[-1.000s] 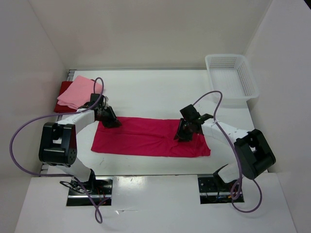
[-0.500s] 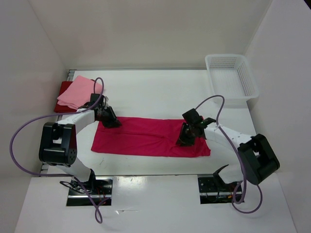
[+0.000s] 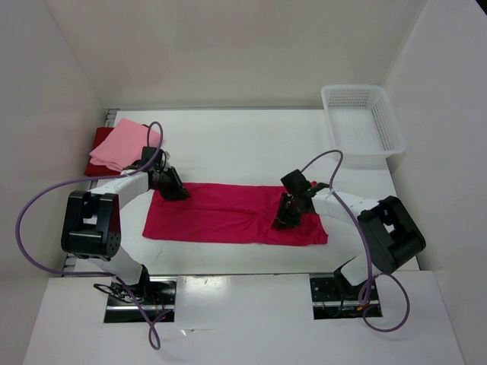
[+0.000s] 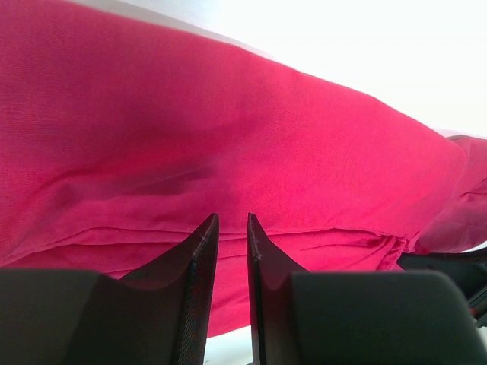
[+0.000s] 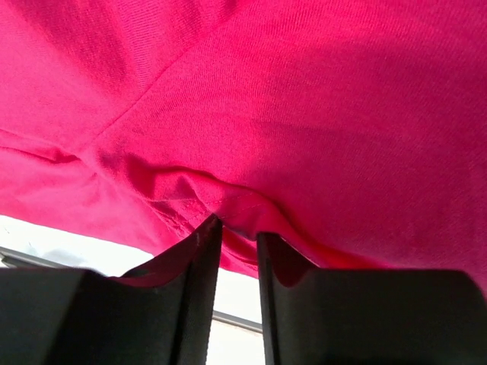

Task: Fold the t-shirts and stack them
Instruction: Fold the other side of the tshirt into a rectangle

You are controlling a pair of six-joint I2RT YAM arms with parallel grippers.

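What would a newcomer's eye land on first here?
A magenta shirt lies as a long strip across the middle, the left gripper at its far left corner, the right gripper part open at a pucker near its right end. A light pink shirt rests on a dark red shirt at far left.

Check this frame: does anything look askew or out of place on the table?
Only small things. The folded light pink cloth shirt sits rotated on the dark red cloth shirt at the far left, so their edges do not line up. The bright magenta cloth shirt puckers where the right gripper touches it.
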